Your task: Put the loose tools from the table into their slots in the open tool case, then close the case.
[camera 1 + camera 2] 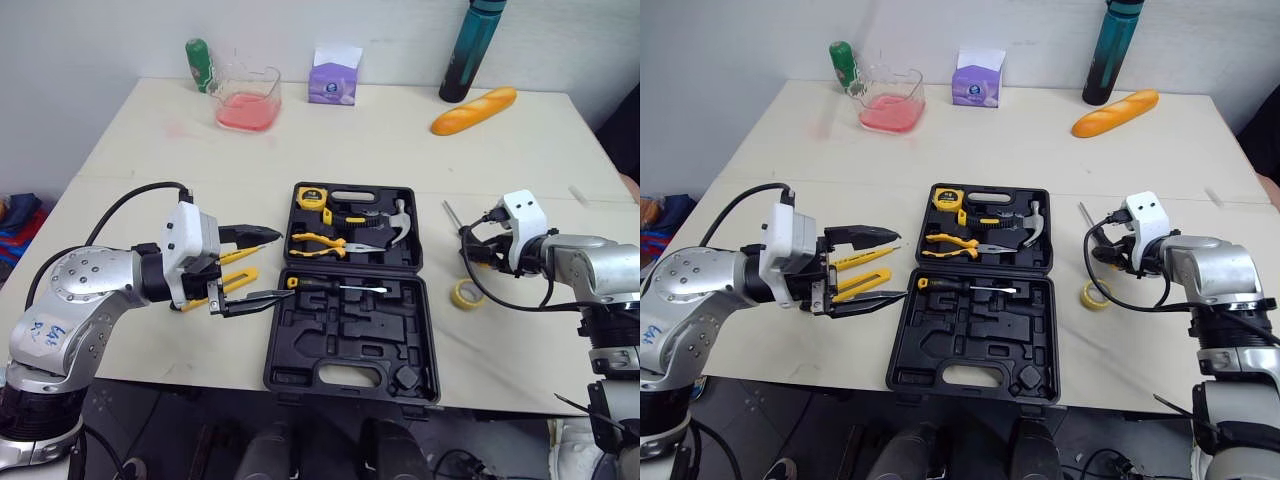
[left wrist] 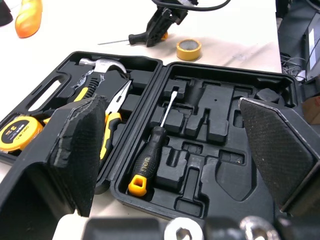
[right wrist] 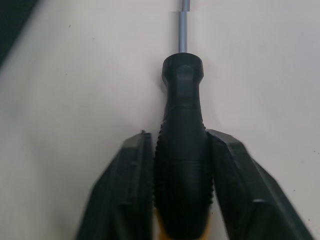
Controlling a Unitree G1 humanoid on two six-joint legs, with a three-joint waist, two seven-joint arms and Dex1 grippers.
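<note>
— On the cream bench (image 1: pixel 400 130), where is the loose black-handled screwdriver (image 3: pixel 182 100)?
— Right of the open black plastic tool case (image 1: pixel 350 345); the right gripper (image 3: pixel 178 135) is clamped on its handle, the shaft pointing out past the fingertips; a yellow tape roll (image 1: pixel 466 293) lies near.
— And the left gripper (image 1: pixel 270 265)?
— Spread wide, holding nothing, just beside the case's left edge; it partly hides two yellow loose tools (image 1: pixel 862 285); what they are I cannot tell.
— The room?
— A white wall behind; an orange bread loaf (image 1: pixel 474 110) near the bench's far edge.
</note>
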